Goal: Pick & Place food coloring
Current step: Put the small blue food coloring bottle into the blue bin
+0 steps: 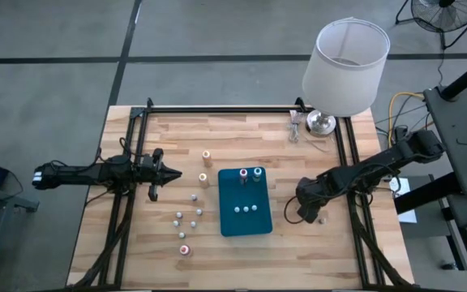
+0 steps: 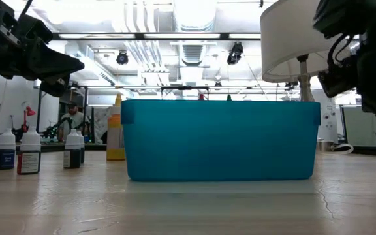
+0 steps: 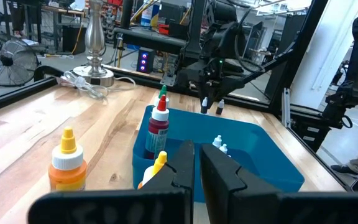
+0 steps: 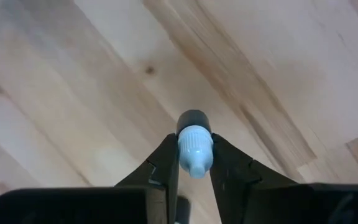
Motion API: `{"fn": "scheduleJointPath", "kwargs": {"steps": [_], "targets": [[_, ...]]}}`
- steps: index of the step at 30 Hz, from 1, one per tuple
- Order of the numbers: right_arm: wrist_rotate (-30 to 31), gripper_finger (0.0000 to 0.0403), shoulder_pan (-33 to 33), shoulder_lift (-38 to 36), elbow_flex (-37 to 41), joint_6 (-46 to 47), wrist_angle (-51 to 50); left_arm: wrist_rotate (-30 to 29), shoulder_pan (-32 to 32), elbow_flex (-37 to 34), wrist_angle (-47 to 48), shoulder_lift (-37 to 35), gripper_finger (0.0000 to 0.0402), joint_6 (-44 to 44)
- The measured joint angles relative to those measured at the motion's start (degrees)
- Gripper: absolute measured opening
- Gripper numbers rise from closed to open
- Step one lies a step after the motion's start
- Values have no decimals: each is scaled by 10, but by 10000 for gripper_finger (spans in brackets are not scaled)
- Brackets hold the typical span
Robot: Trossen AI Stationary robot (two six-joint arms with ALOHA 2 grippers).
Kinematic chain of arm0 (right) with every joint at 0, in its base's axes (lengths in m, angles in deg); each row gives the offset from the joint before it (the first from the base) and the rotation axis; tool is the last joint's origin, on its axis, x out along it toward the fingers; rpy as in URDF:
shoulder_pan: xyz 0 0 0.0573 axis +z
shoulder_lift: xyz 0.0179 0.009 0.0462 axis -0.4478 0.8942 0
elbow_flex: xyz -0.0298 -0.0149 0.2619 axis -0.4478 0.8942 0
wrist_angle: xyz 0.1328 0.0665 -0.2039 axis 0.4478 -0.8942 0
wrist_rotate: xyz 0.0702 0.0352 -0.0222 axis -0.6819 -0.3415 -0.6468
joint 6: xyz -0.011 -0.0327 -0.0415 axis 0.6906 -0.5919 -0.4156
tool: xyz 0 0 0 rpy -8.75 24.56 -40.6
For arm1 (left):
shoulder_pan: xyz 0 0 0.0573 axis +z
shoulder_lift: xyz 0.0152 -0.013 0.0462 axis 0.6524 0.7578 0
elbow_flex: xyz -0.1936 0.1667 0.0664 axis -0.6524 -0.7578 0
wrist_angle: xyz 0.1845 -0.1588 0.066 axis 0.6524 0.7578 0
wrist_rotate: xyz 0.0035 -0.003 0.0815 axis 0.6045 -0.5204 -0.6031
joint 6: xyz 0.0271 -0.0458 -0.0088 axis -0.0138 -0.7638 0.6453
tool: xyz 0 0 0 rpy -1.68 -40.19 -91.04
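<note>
Wooden table (image 1: 242, 251), teal tray (image 1: 245, 202) at its middle holding a few bottles, right gripper (image 4: 194, 167) right of the tray, fingers clamped on a small white-capped bottle (image 4: 195, 149) over bare wood, left gripper (image 1: 171, 173) pinched together, empty, left of the tray, loose bottles (image 1: 186, 217) standing beside it

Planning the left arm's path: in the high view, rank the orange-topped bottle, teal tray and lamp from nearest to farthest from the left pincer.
1. Orange-topped bottle, just beyond the left pincer.
2. Teal tray, mid-table.
3. Lamp, far right corner.
</note>
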Motion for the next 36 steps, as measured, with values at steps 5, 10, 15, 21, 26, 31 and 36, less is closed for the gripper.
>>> {"fn": "scheduleJointPath", "kwargs": {"steps": [5,10,15,21,26,31,36], "targets": [[0,61,0,-12,-28,-22,-20,0,0,0,0,0,0,0],[0,59,-1,-14,-75,-76,-43,0,0,0,0,0,0,0],[0,58,-11,-14,-125,-128,-53,0,0,0,0,0,0,0],[6,58,-28,-4,-186,-190,-80,0,0,0,-1,0,0,0],[9,57,-35,46,-250,-251,-119,0,0,0,-1,0,0,0],[11,57,-37,107,-319,-317,-138,0,0,0,-1,0,0,0],[11,57,-42,163,-379,-377,-142,0,0,0,-1,0,0,0]]}}
